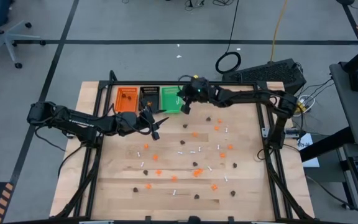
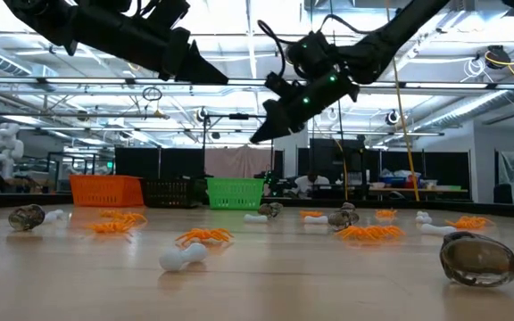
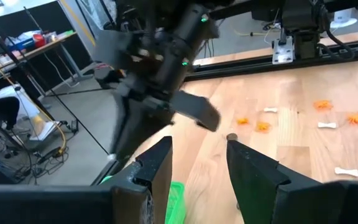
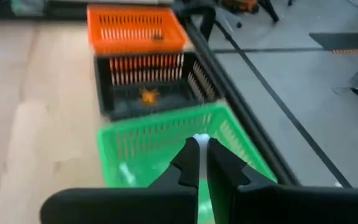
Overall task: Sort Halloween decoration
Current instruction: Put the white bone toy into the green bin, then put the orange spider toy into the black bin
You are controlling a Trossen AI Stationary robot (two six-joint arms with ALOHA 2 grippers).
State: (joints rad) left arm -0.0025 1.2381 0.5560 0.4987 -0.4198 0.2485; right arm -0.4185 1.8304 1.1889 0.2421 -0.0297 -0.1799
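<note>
The Halloween decoration lies scattered over the wooden table: orange blobs (image 1: 197, 172), dark brown blobs (image 1: 234, 165) and thin white sticks (image 1: 192, 150). The low view shows them close up, among them a white stick (image 2: 183, 257) and a dark blob (image 2: 478, 259). My right gripper (image 1: 183, 109) hangs over the green tray (image 4: 160, 146) at the far edge, shut on a small white bit (image 4: 198, 138). My left gripper (image 1: 155, 129) is raised in front of the black tray (image 1: 148, 98). It is open (image 3: 197, 158) with nothing between its fingers. My right gripper pinches a small white piece, seemingly a white stick (image 4: 198, 138), between the tips of its two fingers (image 4: 188, 163). Only a bright bit shows past the tips. The fingers slant down toward the left. The piece is lifted clear, above the green tray.
An orange tray (image 1: 127, 99), the black tray and the green tray stand side by side at the far edge. The black one holds an orange blob (image 4: 148, 96), and a pale piece (image 4: 124, 174) lies in the green one. A dark frame rail (image 4: 241, 106) runs just beyond the trays.
</note>
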